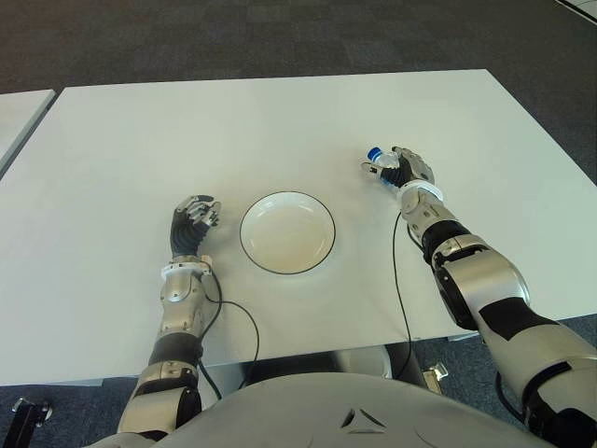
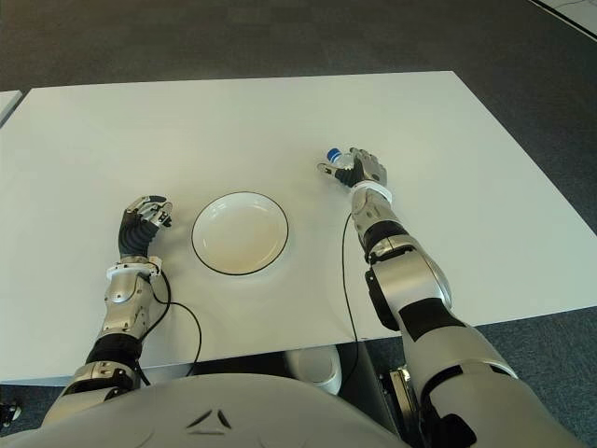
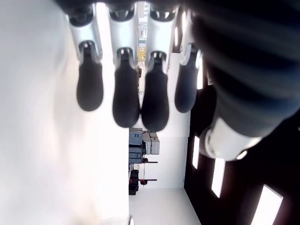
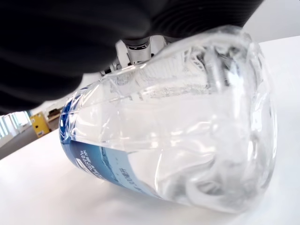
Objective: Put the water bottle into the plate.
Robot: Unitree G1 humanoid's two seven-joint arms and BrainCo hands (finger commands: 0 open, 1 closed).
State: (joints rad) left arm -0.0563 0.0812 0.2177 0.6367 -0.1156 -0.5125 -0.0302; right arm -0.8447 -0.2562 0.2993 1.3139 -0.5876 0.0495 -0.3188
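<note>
A clear water bottle [image 1: 376, 156] with a blue cap and blue label lies low on the white table [image 1: 280, 121], to the right of the plate. My right hand [image 1: 409, 173] is open around it, and only the cap end pokes out toward the plate. In the right wrist view the bottle [image 4: 178, 140] fills the picture, its side touching the table under my palm. The white plate [image 1: 245, 233] with a dark rim sits near the front middle and holds nothing. My left hand [image 1: 194, 222] shows just left of the plate, fingers [image 3: 125, 93] curled with nothing in them.
Black cables [image 1: 238, 317] run from both wrists over the table's front edge. A second white table's corner [image 1: 19, 112] shows at the far left. Dark carpet lies beyond the far edge.
</note>
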